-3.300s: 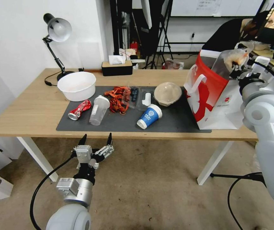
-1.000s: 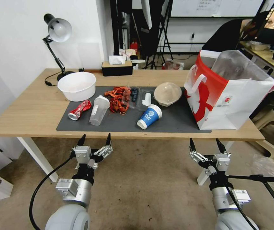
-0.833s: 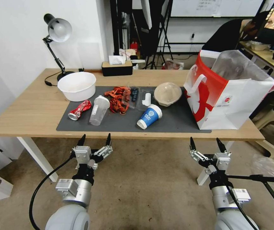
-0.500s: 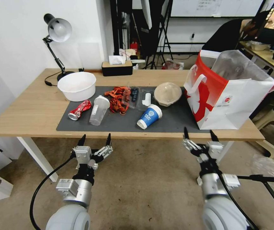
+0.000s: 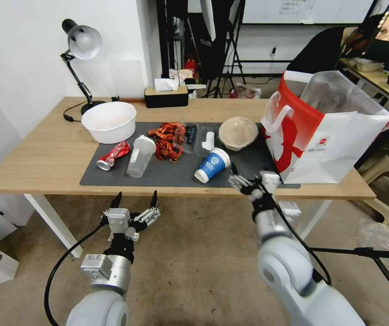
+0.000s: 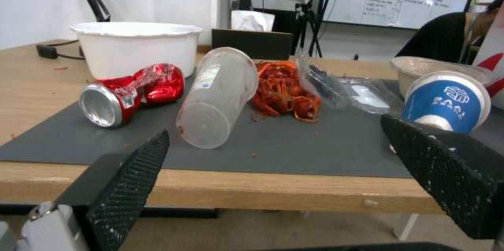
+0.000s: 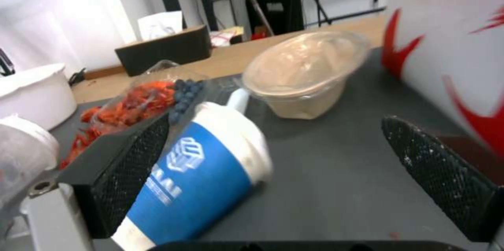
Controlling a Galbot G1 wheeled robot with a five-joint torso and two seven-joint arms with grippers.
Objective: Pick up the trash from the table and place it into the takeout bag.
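Observation:
On the table (image 5: 45, 154), the dark mat (image 5: 248, 170) holds the trash: a crushed red can (image 5: 112, 155), a clear shaker cup (image 5: 141, 155) on its side, a blue-and-white paper cup (image 5: 212, 165) on its side, and a lidded beige bowl (image 5: 238, 132). The takeout bag (image 5: 321, 136) stands at the right end. My right gripper (image 5: 251, 176) is open at the table's front edge, just right of the paper cup (image 7: 199, 172), facing the bowl (image 7: 304, 78). My left gripper (image 5: 134, 201) hangs open below the front edge, facing the can (image 6: 126, 93) and shaker cup (image 6: 218, 95).
A white tub (image 5: 109, 121), a desk lamp (image 5: 80, 50) and a tissue box (image 5: 166, 94) stand at the back. Red crayfish shells (image 5: 167, 138) and a clear tray with blueberries (image 5: 196, 136) lie mid-mat. A black stand leg (image 5: 362, 251) crosses the floor at right.
The right gripper, earlier over the takeout bag holding a plastic bag and then low and empty, has risen forward and left to the table edge beside the paper cup. The left arm stayed still.

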